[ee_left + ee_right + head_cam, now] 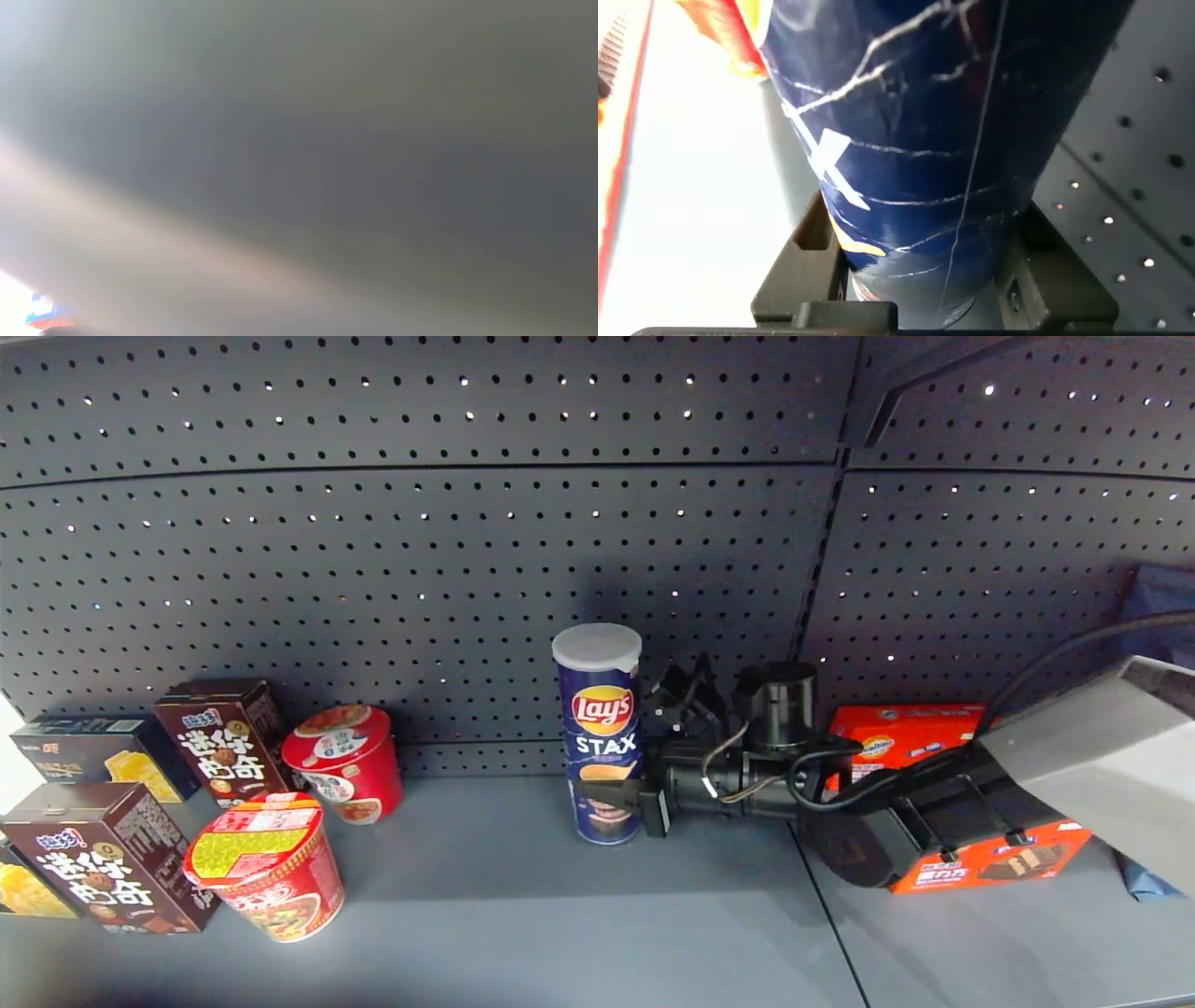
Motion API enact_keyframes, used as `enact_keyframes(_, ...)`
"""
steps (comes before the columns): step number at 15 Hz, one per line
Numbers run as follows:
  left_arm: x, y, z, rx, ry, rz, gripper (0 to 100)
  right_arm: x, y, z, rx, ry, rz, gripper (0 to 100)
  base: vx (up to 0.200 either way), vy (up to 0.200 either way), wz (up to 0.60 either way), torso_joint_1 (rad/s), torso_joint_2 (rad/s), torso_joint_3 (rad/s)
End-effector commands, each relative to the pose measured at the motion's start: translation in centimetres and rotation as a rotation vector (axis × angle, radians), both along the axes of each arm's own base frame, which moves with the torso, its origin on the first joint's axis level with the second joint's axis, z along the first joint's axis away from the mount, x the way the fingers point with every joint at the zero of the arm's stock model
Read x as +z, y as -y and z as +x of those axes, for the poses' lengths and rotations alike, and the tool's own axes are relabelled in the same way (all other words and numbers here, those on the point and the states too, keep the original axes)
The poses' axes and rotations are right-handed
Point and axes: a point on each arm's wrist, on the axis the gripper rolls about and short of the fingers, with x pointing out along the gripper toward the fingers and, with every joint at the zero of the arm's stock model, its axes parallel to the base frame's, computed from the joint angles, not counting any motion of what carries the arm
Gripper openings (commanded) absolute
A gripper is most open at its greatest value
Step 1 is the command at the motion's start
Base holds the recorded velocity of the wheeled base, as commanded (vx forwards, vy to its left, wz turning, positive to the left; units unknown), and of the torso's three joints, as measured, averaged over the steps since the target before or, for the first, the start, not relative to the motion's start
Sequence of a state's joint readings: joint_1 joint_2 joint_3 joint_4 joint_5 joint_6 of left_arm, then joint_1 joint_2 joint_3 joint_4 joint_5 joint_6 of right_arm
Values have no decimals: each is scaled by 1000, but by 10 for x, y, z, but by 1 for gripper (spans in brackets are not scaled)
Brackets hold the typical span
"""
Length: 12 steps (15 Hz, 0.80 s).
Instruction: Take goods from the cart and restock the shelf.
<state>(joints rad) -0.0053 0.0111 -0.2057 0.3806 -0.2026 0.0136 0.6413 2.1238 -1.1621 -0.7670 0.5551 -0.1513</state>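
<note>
Right arm's tool [611,801] pinches the can [597,709] low down, can upright on the shelf [467,896] near the back panel; risk: tall can tips if a finger drags on release or pull-back, and arm may shove the orange box [934,737].

Chip can [597,737]: bore a round red-and-yellow logo over white block lettering. Rear brown box [222,739] and front brown box [98,868]: carried large white characters. Orange box [1018,861]: showed white characters on its front face. Front noodle cup [266,877] and rear noodle cup [345,761]: lid print was too small to read.
</note>
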Motion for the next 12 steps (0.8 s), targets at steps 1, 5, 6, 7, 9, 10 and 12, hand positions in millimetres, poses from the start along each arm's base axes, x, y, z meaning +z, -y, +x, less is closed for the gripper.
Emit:
enact_keyframes(1,0,0,0,1,0,0,0,32,1,-42,-4,20,31,0,0,0,0,0,0,0)
enact_keyframes(5,0,0,0,-1,0,0,0,43,17,-84,-14,-6,29,0,0,0,0,0,0,0)
enact_keyframes(6,0,0,0,-1,0,0,0,42,23,-92,-14,-12,23,0,0,0,0,0,0,0)
enact_keyframes(7,0,0,0,-1,0,0,0,43,30,-98,-14,-10,26,0,0,0,0,0,0,0)
enact_keyframes(9,0,0,0,-2,0,0,0,42,52,-121,-16,-19,19,0,0,0,0,0,0,0)
enact_keyframes(10,0,0,0,-4,0,0,0,41,58,-125,-26,-25,14,0,0,0,0,0,0,0)
enact_keyframes(12,0,0,0,-4,0,0,0,35,80,-127,-89,-37,-4,0,0,0,0,0,0,0)
